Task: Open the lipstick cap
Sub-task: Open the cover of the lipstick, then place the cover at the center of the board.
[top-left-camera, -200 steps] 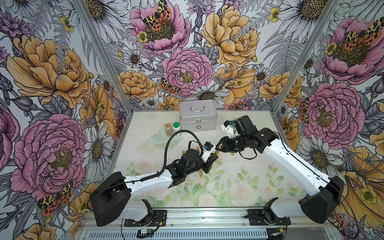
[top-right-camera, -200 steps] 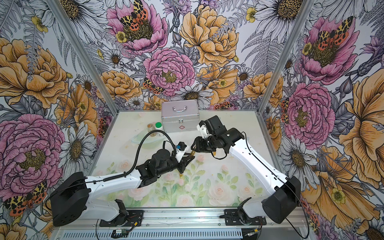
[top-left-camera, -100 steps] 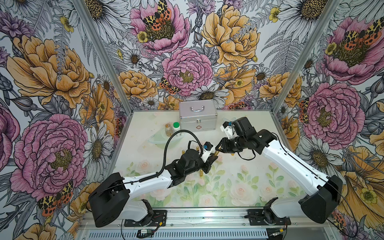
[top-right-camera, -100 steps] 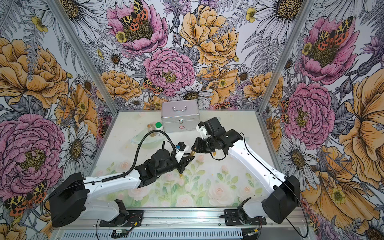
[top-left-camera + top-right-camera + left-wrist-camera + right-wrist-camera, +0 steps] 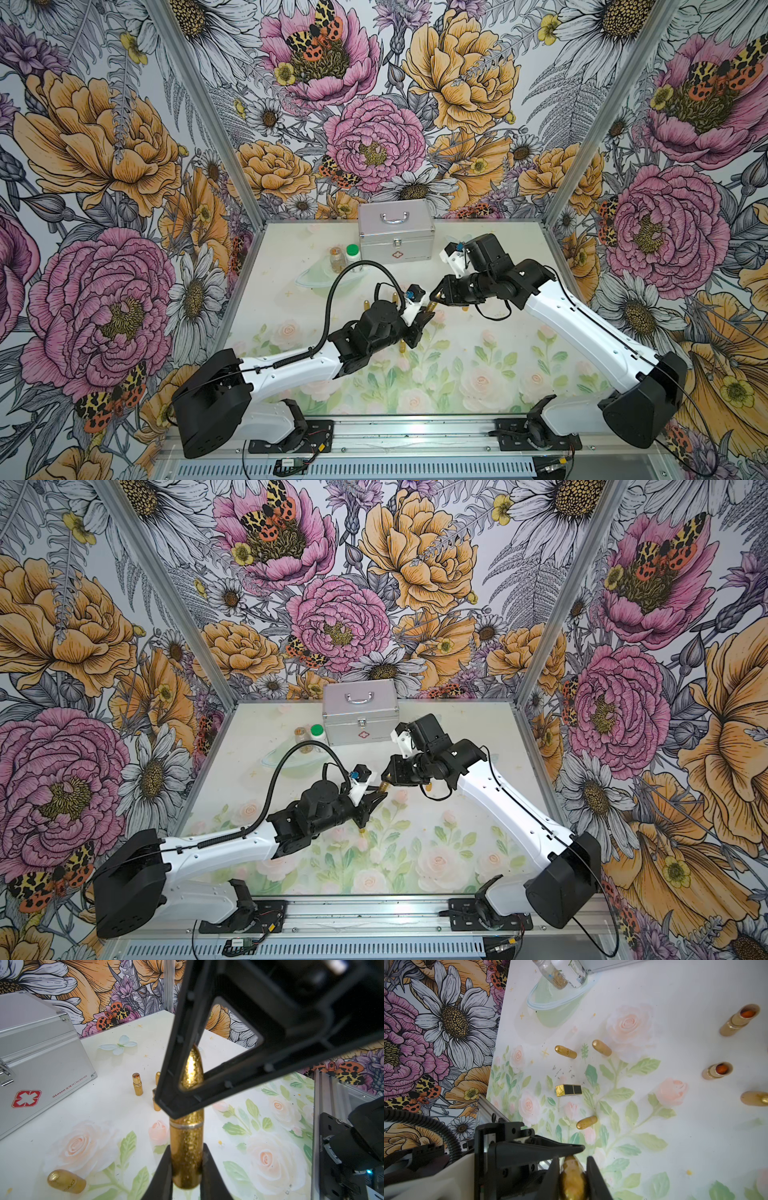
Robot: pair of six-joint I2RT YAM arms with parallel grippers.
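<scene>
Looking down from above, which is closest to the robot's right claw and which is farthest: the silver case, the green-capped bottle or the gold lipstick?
1. gold lipstick: gripped in the right claw itself.
2. silver case: just behind it, at the back.
3. green-capped bottle: farther left, beside the case.

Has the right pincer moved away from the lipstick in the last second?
No. The right pincer sits equally far from the silver first-aid case as before, shut on the lipstick cap.

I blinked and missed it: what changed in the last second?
The right gripper closed its jaws on the pointed cap of the glittery gold bullet-shaped lipstick. The left gripper stayed shut on its base; the silver metal case did not move.
</scene>
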